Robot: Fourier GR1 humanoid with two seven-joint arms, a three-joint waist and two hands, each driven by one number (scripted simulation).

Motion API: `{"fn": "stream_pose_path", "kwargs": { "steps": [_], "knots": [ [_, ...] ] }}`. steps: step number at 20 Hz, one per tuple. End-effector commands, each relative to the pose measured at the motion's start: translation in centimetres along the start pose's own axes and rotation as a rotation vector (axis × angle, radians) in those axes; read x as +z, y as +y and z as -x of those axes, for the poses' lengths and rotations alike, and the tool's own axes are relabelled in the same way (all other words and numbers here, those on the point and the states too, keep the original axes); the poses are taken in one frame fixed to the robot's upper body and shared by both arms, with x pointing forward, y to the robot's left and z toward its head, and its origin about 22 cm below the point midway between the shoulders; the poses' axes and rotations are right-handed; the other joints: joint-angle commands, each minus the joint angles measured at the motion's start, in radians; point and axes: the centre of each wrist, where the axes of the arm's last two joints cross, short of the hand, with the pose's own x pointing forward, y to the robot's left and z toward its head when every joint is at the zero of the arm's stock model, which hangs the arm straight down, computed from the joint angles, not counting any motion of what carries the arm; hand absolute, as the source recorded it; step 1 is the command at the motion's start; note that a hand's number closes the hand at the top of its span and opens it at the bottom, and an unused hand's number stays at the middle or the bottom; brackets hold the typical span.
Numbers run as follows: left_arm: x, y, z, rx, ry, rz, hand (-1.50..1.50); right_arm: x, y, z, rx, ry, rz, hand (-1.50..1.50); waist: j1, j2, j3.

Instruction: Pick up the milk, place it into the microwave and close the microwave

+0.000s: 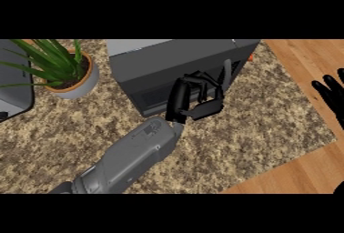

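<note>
The milk could not be seen anywhere in the head view, so its look and its place could not be told. It could not be told either whether it was inside the microwave (161,68), because the inside was hidden by the dark grey housing and by the left hand (194,98) in front of it.

The microwave was found at about 12 o'clock on the speckled counter (269,118). It was seen as a dark box with a lighter grey top, and its far part was cut off by the upper edge of the view. A thin dark panel, perhaps the door seen edge-on, was noticed at its right front corner, but this was hard to make out.

The left hand, at the centre, was held against the front face of the microwave with its fingers bent. Nothing was seen to be held in it.

The right hand (332,98) was shown at 3 o'clock, partly cut off by the edge, with straight fingers pointing up, over the wooden surface (302,59).

A potted plant (64,68) was placed at 10 o'clock. A dark object (13,86) at 9 o'clock was cut off and could not be identified.
</note>
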Motion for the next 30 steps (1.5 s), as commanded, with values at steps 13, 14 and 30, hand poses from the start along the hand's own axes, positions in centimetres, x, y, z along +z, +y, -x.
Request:
{"fn": "stream_pose_path", "kwargs": {
  "steps": [13,14,30],
  "knots": [
    [-2.0,0.9,-0.2,0.021,-0.055,-0.057,1.5,-1.4,-0.8,-2.1,-0.005,-0.022,-0.022,-1.5,-0.023,0.017,0.0],
    [-2.0,1.0,0.0,0.017,-0.051,-0.065,1.5,-1.4,-0.8,-2.1,-0.005,-0.025,-0.013,-1.5,-0.025,0.019,0.001],
    [-2.1,0.8,0.1,0.014,-0.091,-0.053,1.5,-2.4,-1.6,-3.5,-0.013,-0.015,-0.029,-1.5,-0.024,0.023,0.004]
  ]
}}
